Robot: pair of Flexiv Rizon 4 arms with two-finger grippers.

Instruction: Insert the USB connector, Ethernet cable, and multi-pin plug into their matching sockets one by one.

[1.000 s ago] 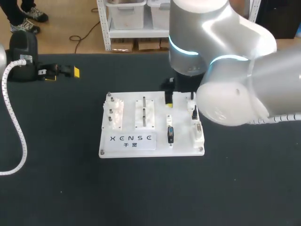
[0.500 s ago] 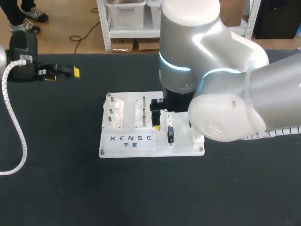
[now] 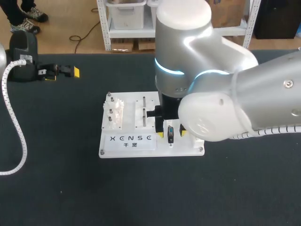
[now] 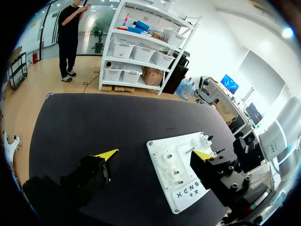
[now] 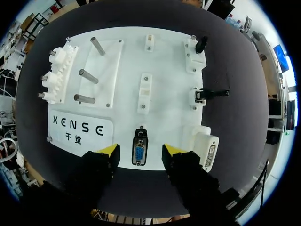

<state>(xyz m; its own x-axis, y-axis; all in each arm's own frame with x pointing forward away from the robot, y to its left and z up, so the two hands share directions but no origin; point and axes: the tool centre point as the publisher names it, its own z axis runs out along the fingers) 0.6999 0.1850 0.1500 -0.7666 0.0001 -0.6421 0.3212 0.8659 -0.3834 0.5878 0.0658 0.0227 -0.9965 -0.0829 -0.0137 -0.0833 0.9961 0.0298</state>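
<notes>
Between tips of right claw (image 5: 140, 149) lies multi-pin plug (image 5: 139, 154).

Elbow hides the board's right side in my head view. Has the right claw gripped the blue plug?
Observer: No. In the right wrist view the right claw is open. Bare board shows between each yellow tip and the blue plug.
Operator: What's under the elbow?
Observer: A white connector sits at the board's corner, beside the claw.
Operator: Anything else on that side?
Observer: Ahead of that connector, a small black part sits by the same edge. I can't tell what kind it is.
</notes>
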